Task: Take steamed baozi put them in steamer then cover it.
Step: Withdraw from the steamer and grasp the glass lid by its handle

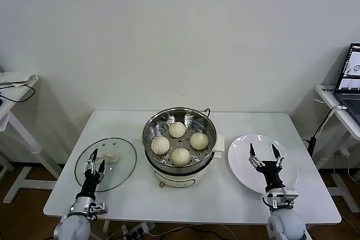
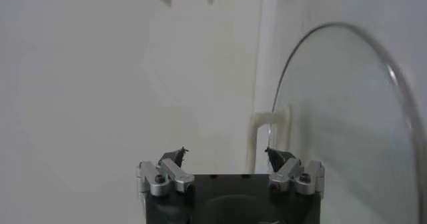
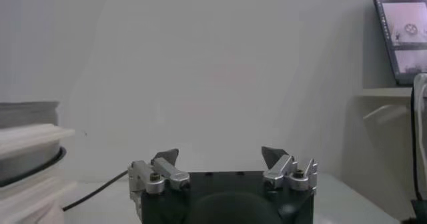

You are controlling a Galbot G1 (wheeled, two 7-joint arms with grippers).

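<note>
From my head cam, all four baozi (image 1: 179, 143) sit inside the steamer (image 1: 179, 117) mid-tabletop (image 1: 225, 195). The cover (image 1: 121, 164) lies flat on my left, my left fingers (image 1: 94, 160) spread wide near its handle. My right fingers (image 1: 263, 154) hover wide above the white plate (image 1: 242, 164).

Left wrist: fingers (image 2: 175, 156) wide, cover (image 2: 347, 112) beside them.

Right wrist: fingers (image 3: 275, 156) wide, steamer (image 3: 27, 139) off to one side.

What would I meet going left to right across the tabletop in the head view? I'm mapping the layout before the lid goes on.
Left gripper over the glass cover → steamer holding four baozi → white plate → right gripper above the plate.
</note>
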